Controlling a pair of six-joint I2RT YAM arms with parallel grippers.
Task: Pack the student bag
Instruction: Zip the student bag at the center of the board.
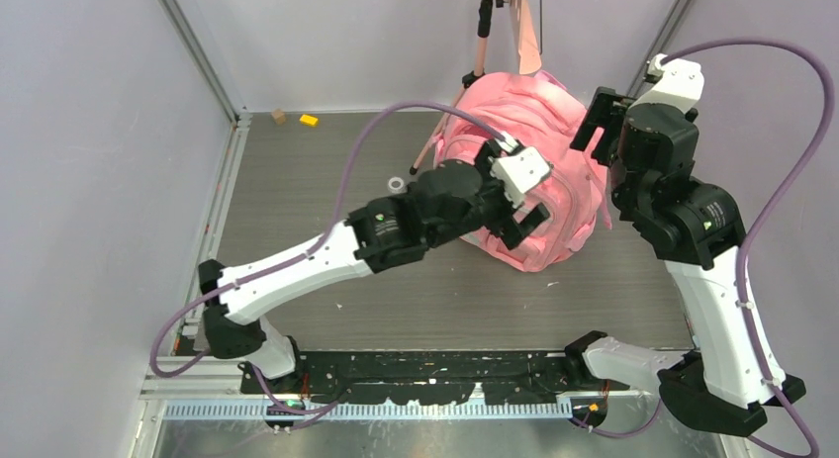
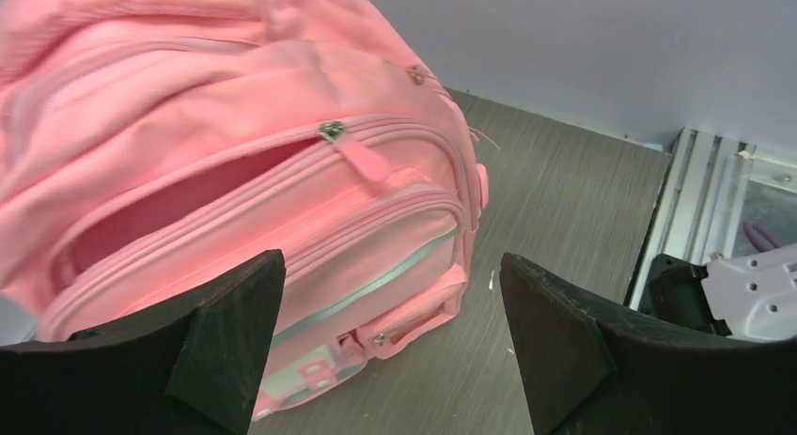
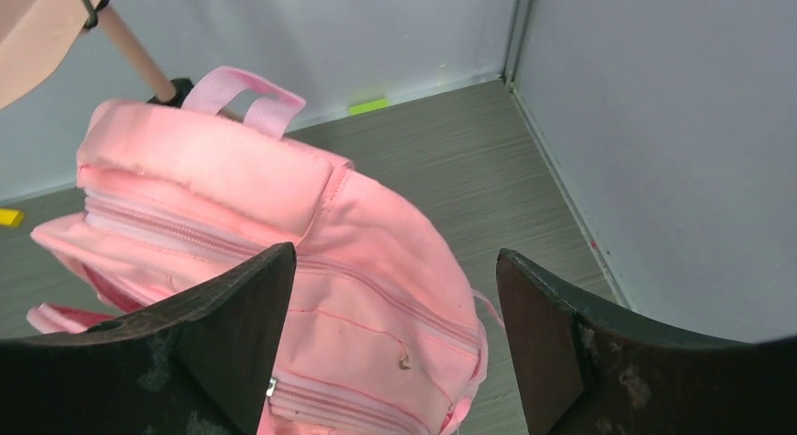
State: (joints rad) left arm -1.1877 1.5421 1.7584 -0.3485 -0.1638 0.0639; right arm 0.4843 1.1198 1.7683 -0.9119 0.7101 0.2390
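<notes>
Pink student bag (image 2: 235,172) lies just beyond the spread left tool (image 2: 390,346)

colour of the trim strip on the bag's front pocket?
Pale mint-green strip on the pink student bag; clearest in left wrist view.

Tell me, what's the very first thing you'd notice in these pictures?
The big pink backpack jumps out first, sitting toward the far side of the grey table, with one of its zip pockets gaping open. Two robot arms crowd it: the left gripper hovers open over its front and the right gripper hangs open by its right side, neither holding anything. A tiny yellow block sits beside a small wooden cube at the far left edge.
</notes>
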